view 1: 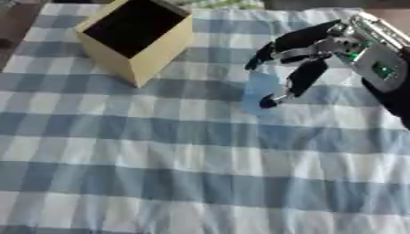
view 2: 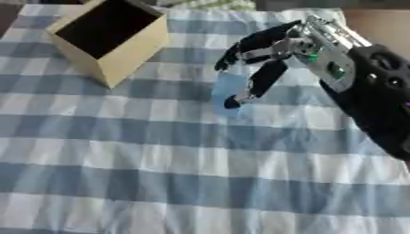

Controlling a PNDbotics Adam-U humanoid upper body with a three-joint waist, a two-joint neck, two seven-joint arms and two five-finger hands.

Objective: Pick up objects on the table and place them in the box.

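Checked cloth (view 1: 160, 183) up front, right hand (view 2: 272, 57) open at 1 pale blue flat piece (view 2: 227, 93) beyond it, tan box (view 1: 136, 39) far-left.

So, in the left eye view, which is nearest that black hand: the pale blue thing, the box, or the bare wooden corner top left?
1. Pale blue object, at the right hand's fingers.
2. Box, to its left.
3. Bare wooden corner, far left.
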